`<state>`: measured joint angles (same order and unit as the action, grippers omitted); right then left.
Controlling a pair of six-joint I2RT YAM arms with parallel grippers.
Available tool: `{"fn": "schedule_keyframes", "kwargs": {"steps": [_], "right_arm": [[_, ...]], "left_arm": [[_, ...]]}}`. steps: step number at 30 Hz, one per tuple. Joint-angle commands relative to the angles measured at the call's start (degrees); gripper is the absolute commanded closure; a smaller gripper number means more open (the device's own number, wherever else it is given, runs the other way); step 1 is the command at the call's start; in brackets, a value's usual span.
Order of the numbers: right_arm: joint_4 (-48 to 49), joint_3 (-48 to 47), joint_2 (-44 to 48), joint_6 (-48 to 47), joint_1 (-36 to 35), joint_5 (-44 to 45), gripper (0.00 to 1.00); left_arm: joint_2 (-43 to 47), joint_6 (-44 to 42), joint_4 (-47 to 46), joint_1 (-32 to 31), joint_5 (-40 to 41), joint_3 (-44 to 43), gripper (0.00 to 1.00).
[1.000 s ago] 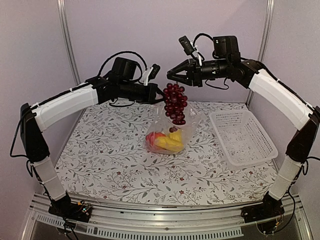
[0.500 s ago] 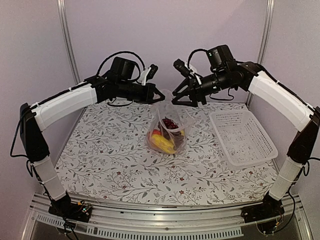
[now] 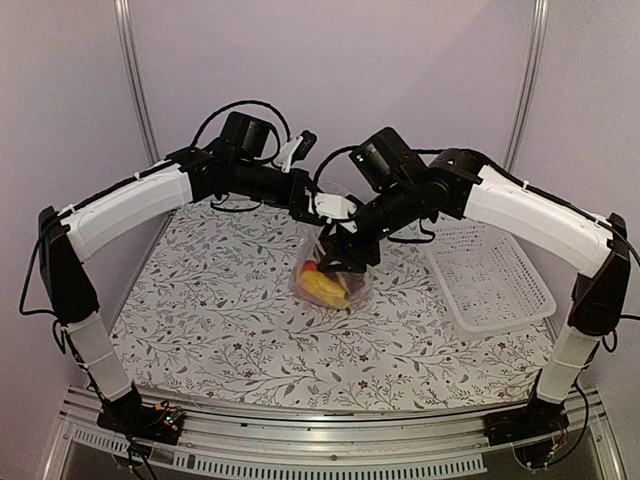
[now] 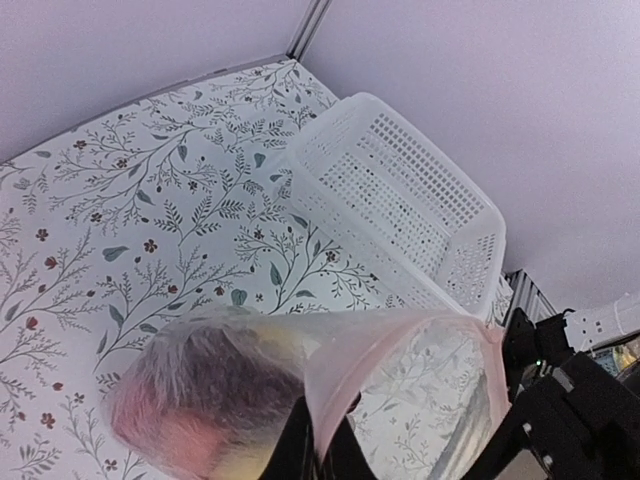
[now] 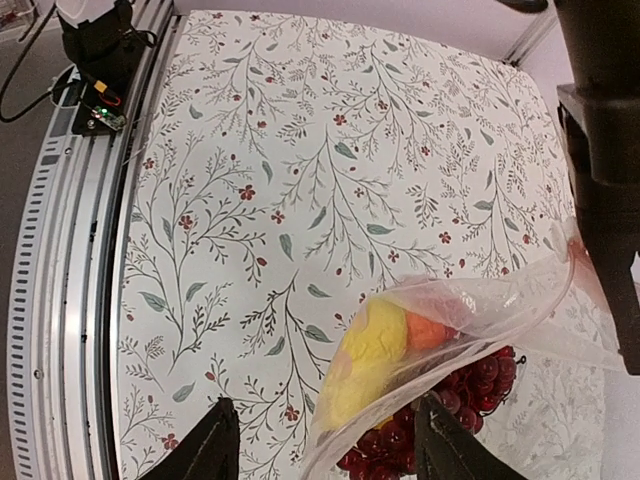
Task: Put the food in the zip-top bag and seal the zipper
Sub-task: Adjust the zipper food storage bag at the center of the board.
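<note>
The transparent zip-top bag (image 3: pixel 356 284) stands on the table with its mouth open. Inside are a yellow piece (image 5: pixel 375 345), an orange piece (image 5: pixel 430 330) and the dark red grape bunch (image 5: pixel 470 385). My left gripper (image 3: pixel 305 200) is shut on the bag's upper rim and holds it up. In the left wrist view (image 4: pixel 320 455) the pinkish zipper strip (image 4: pixel 400 328) runs from its jaws. My right gripper (image 3: pixel 335 258) is open and low at the bag's mouth. In the right wrist view (image 5: pixel 325 455) its right finger is beside the grapes and holds nothing.
A white mesh basket (image 3: pixel 487 272) stands right of the bag and also shows in the left wrist view (image 4: pixel 400 190). The left arm's black wrist (image 5: pixel 600 150) hangs close over the bag. The floral cloth (image 3: pixel 220 320) covers the table.
A second ago the grape bunch hung above the bag beneath my raised right gripper. The grapes now lie in the bag, and the right gripper has come down left to the bag's mouth.
</note>
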<state>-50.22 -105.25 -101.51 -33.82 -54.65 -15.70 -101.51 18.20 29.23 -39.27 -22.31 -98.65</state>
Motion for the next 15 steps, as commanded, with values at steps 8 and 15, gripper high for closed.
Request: {"fn": "schedule_keyframes", "kwargs": {"steps": [8,15], "right_arm": [[0.8,-3.0,-4.1,3.1,-0.2,14.8,0.89],[2.6,-3.6,2.3,0.3,-0.2,6.9,1.0]], "left_arm": [[1.1,-6.2,6.2,1.0,4.5,-3.7,0.74],[-1.3,-9.8,12.0,0.9,3.2,-7.7,1.0]]}}
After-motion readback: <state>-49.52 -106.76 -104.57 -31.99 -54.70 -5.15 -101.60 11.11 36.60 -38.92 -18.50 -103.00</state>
